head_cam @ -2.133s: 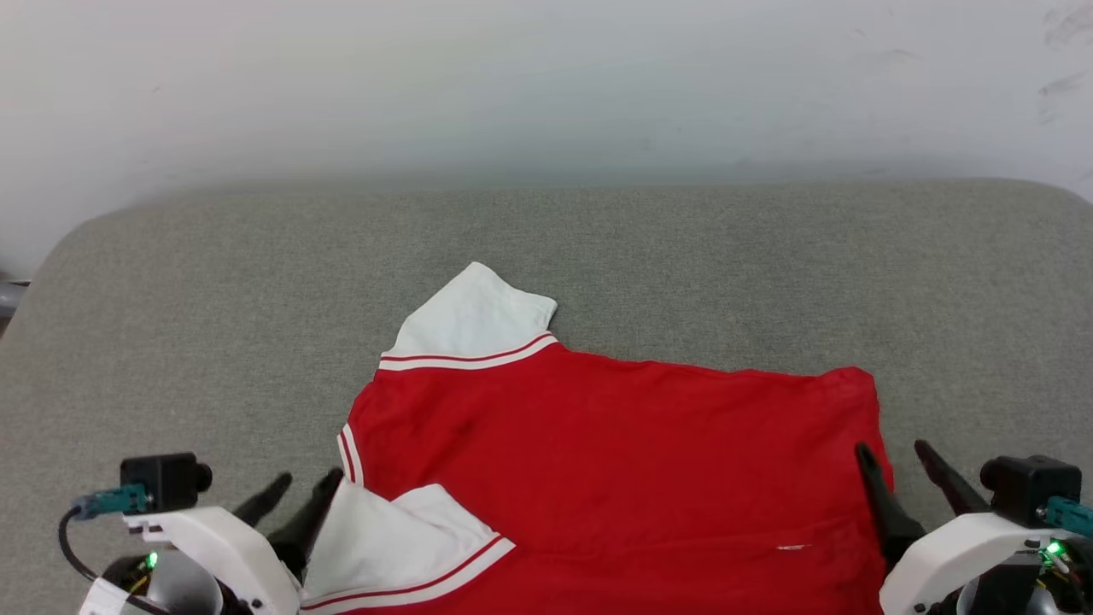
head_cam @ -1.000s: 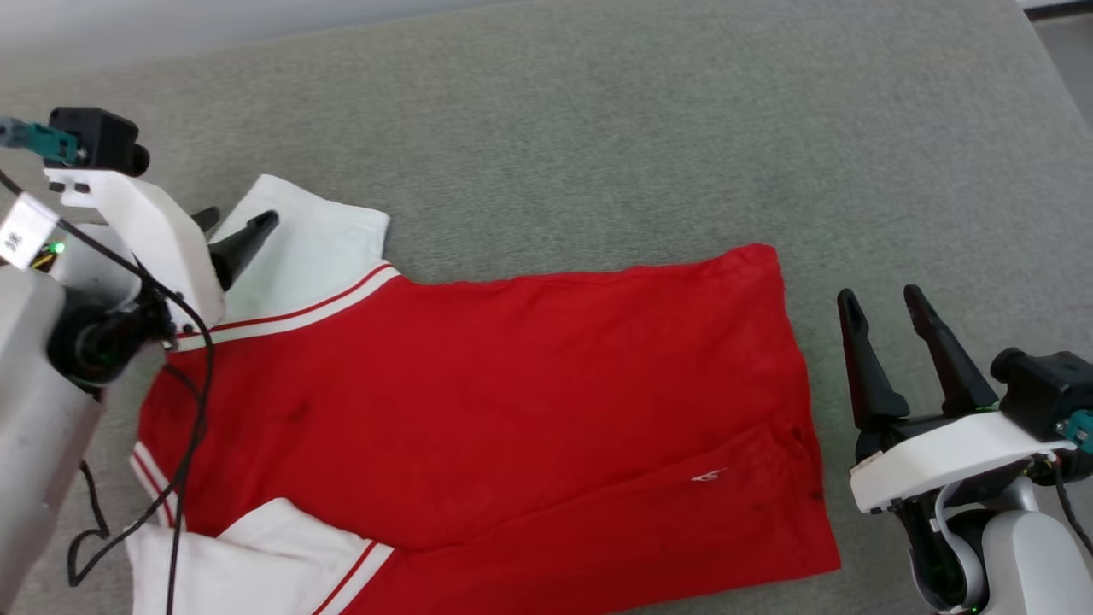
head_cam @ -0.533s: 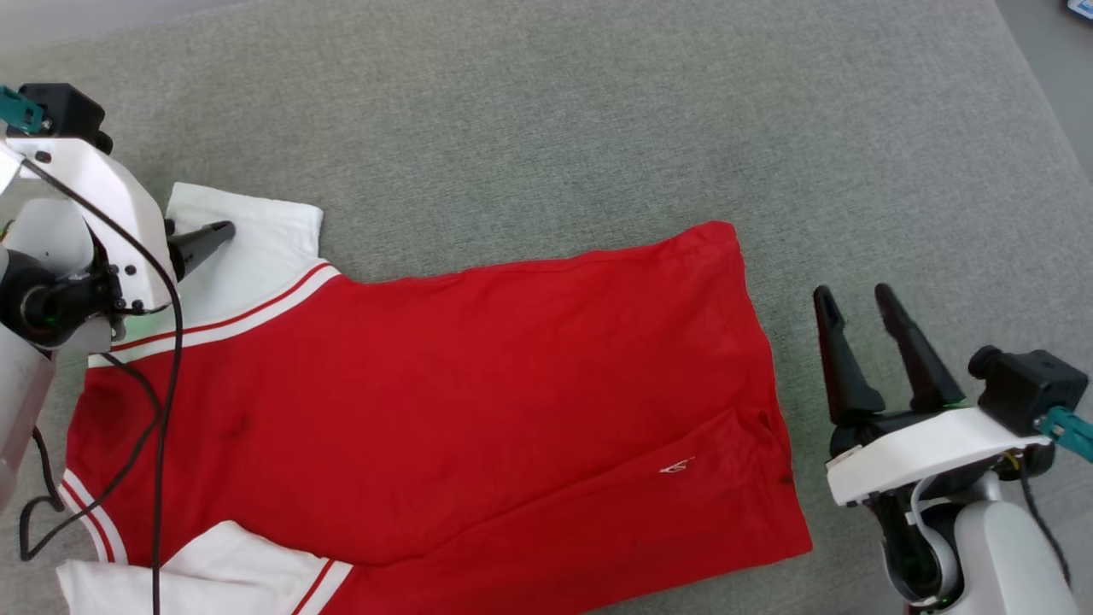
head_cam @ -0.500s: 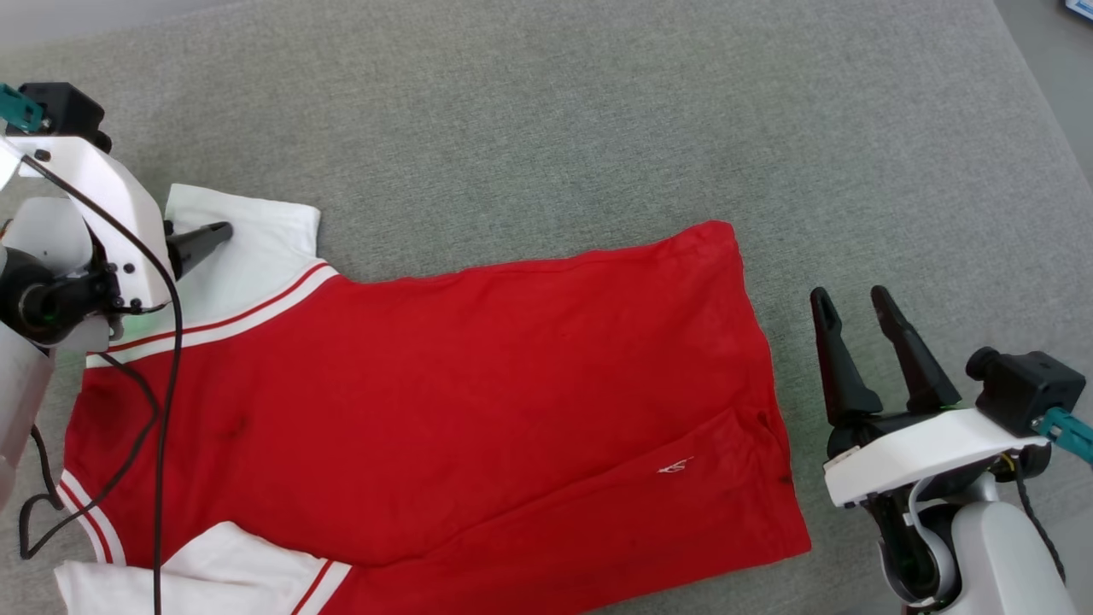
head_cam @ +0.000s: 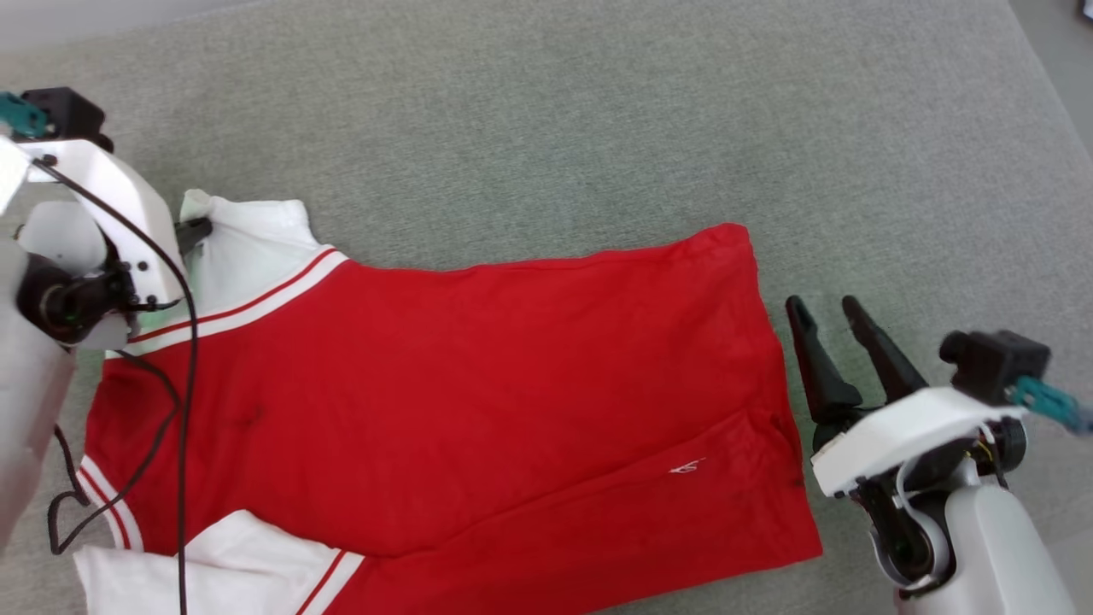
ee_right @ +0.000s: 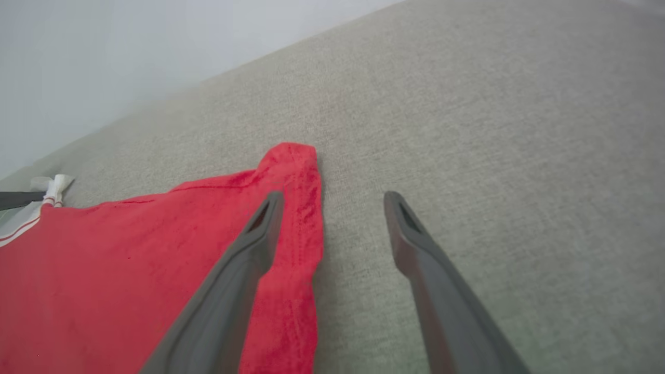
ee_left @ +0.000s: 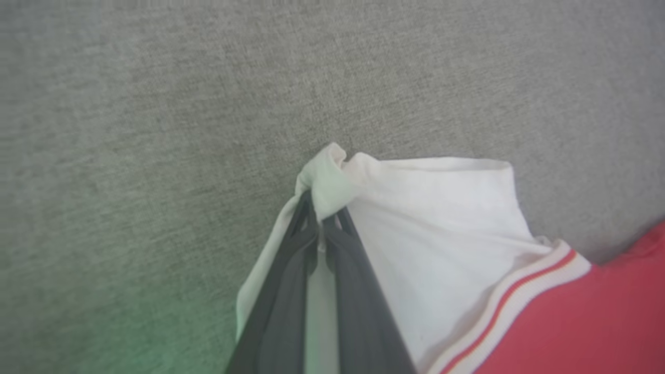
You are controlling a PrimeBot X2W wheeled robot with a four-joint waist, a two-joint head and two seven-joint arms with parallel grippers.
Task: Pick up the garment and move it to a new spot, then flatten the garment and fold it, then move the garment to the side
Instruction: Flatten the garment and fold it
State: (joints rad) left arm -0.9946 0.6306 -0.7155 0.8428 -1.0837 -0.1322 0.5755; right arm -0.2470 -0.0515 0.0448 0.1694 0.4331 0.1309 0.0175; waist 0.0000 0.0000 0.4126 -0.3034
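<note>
Up close, the left gripper (ee_left: 323, 221) pinches the shirt (head_cam: 478, 384) by its white sleeve. Overhead, the right gripper (head_cam: 821, 303) gapes beside the hem.

Looks like a robot test room, this, not a lived-in home. Under and ahead of the right gripper (head_cam: 821, 303) runs a broad bench (head_cam: 546, 128), covered edge to edge in grey woven cloth. Beyond the gripper's fingertips, past the bench's far edge, stands a plain pale wall (ee_right: 130, 52). A red and white shirt (head_cam: 470, 384) lies spread just to that gripper's left. Behind the gripper a small black camera (head_cam: 990, 363) sits on the white wrist, and a loose black cable (head_cam: 184, 384) hangs across the shirt's far end: lab kit, all exposed.
</note>
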